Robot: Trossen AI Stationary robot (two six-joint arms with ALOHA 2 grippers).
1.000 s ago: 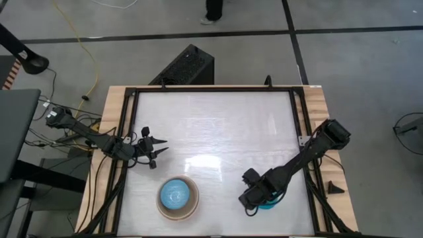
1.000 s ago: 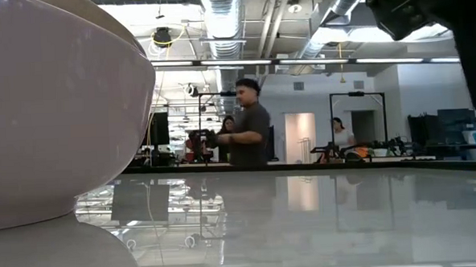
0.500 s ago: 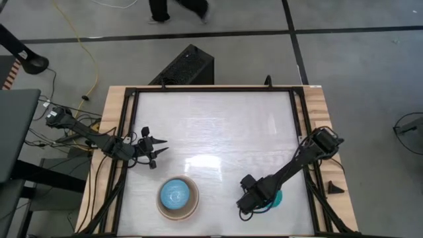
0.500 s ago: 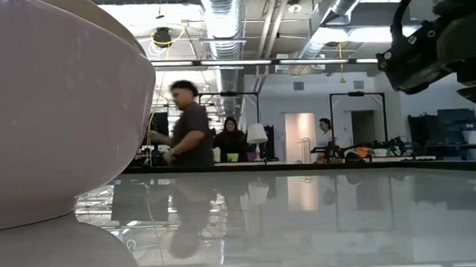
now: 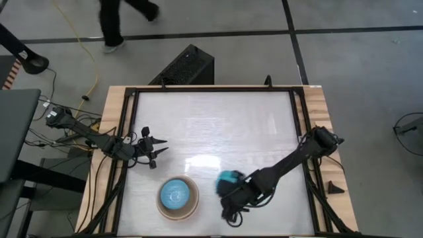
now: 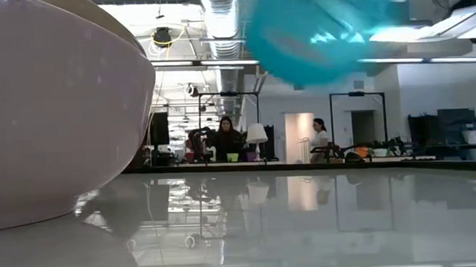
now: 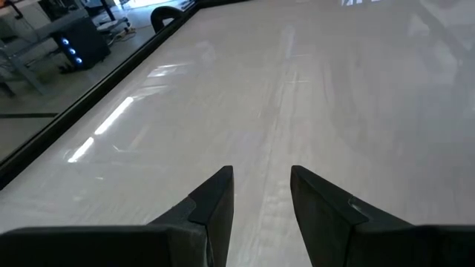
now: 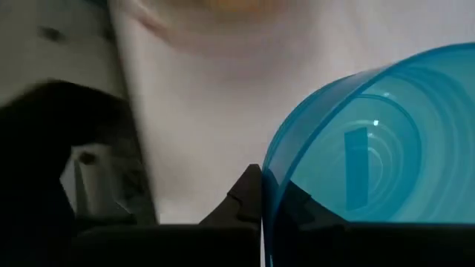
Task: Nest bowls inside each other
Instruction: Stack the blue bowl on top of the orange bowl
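A small light blue bowl (image 5: 176,195) sits nested inside a larger beige bowl (image 5: 192,206) near the table's front edge, left of centre. That stack fills the left of the low view (image 6: 52,109). My right gripper (image 5: 229,188) is shut on a small teal bowl (image 5: 230,178), held in the air just right of the stack. The low view shows it as a teal blur up high (image 6: 322,29). My left gripper (image 5: 153,147) waits open at the table's left side, over bare table (image 7: 260,196). My right gripper pinches the teal bowl's rim (image 8: 269,178), one finger (image 8: 297,202) inside the bowl and the other finger (image 8: 243,194) outside its wall. The fingers slant down from the table's right side. The bowl is lifted clear of the table and tilted, its opening facing the wrist camera.
A black frame (image 5: 211,88) with wooden side strips (image 5: 321,112) borders the glossy white tabletop. The far half of the table is bare. A person walks on the floor beyond the far edge (image 5: 115,26); others stand in the room behind (image 6: 226,142).
My right gripper has shut on the teal bowl at the front right, lifted it off the table and carried it toward the table's left, toward the nested stack. The wrist has rolled and the bowl has tipped. A person has walked leftward behind the table.
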